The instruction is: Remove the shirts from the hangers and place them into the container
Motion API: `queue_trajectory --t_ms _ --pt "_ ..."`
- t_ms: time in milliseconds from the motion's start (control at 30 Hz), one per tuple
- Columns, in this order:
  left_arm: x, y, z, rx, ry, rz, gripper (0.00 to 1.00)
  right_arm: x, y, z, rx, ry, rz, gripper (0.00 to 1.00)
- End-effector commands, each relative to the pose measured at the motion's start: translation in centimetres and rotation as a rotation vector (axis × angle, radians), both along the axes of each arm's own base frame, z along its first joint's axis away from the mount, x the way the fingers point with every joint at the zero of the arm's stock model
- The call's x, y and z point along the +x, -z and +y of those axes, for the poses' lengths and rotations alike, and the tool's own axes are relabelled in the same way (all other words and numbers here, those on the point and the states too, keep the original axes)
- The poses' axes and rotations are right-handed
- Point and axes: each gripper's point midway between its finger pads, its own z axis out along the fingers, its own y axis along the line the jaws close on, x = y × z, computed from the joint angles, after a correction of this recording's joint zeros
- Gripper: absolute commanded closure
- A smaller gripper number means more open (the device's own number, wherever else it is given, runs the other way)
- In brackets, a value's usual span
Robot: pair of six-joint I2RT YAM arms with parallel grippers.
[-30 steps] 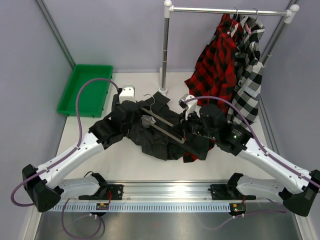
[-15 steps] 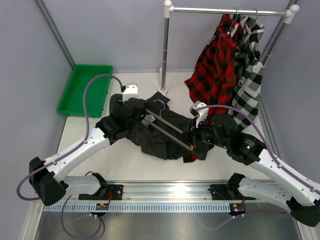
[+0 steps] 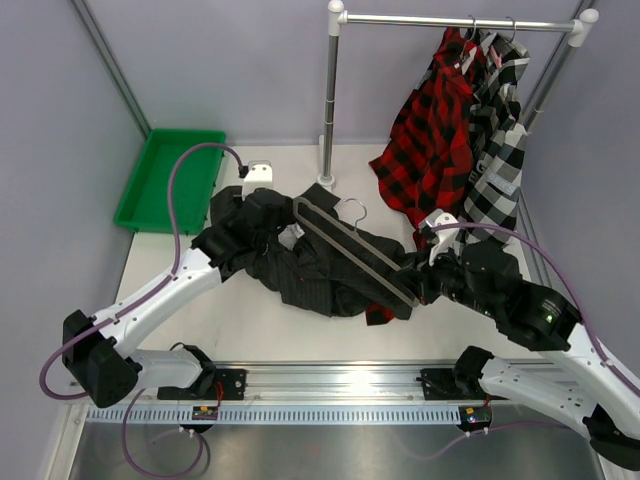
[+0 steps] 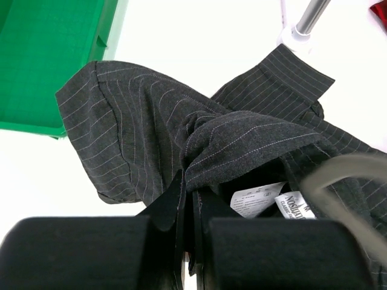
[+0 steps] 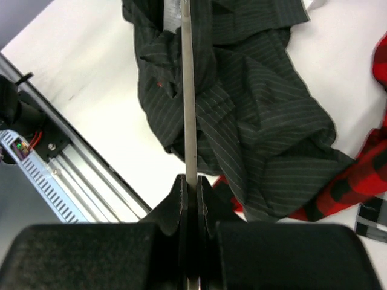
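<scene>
Hanger (image 3: 346, 254) runs far-left to near-right (hook (image 3: 352, 208) pointing away).

The shirt (image 4: 145, 133) is matt cloth, the container (image 3: 165, 185) glossy plastic.

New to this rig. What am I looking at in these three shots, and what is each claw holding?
These are two robot arms bolted at the near edge of a table, each ending in a two-finger gripper. The wide picture comes from a fixed camera above and behind the arms. The other two come from small cameras on the wrists, looking along each arm's own fingers.

A charcoal pinstriped shirt lies crumpled on the table, with a pale hanger across it. The left gripper is shut on a fold of that shirt. The right gripper is shut on the hanger's bar.

A green tray sits at the far left with no shirt in it. A red plaid shirt and a black-and-white plaid shirt hang on the rail at the back right.
</scene>
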Motion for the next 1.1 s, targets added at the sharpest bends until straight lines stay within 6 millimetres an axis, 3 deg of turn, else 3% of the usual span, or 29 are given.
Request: queue_trajectory --t_ms 0,200,333,367,433,467,533,633,833,1067 --pt "1.0 -3.4 -0.4 -0.037 0.004 -0.075 1.00 0.1 -2.9 -2.4 0.001 0.082 -0.064 1.00" --pt "0.0 -3.9 -0.5 -0.009 0.086 -0.058 1.00 2.0 -5.8 -4.6 -0.006 0.260 -0.092 1.00" --pt "-1.0 -3.4 0.0 -0.002 0.113 -0.055 1.00 5.0 -6.9 -4.8 -0.069 0.401 -0.104 1.00" --pt "-1.2 -3.4 0.1 -0.001 0.121 -0.057 1.00 5.6 -8.3 -5.2 -0.062 0.449 -0.124 1.00" --pt "-1.8 -3.0 -0.1 -0.003 0.163 -0.064 1.00 7.1 -8.2 -4.8 -0.116 0.509 -0.105 1.00" --pt "-1.9 -2.9 -0.1 -0.005 0.174 -0.069 1.00 7.8 -9.9 -5.3 -0.105 0.561 -0.129 1.00" --pt "-2.3 -3.0 -0.1 -0.014 0.195 -0.083 1.00 9.6 -10.0 -4.8 -0.149 0.610 -0.119 1.00" --pt "-2.6 -3.1 -0.1 -0.017 0.214 -0.095 1.00 12.1 -12.9 -4.2 -0.105 0.648 -0.148 1.00" --pt "-2.7 -2.9 -0.6 -0.028 0.247 -0.093 1.00 17.2 -15.5 -3.8 -0.085 0.718 -0.195 1.00" --pt "-2.9 -2.4 -0.9 -0.042 0.256 -0.070 1.00 21.9 -20.3 -4.9 -0.018 0.780 -0.311 1.00"
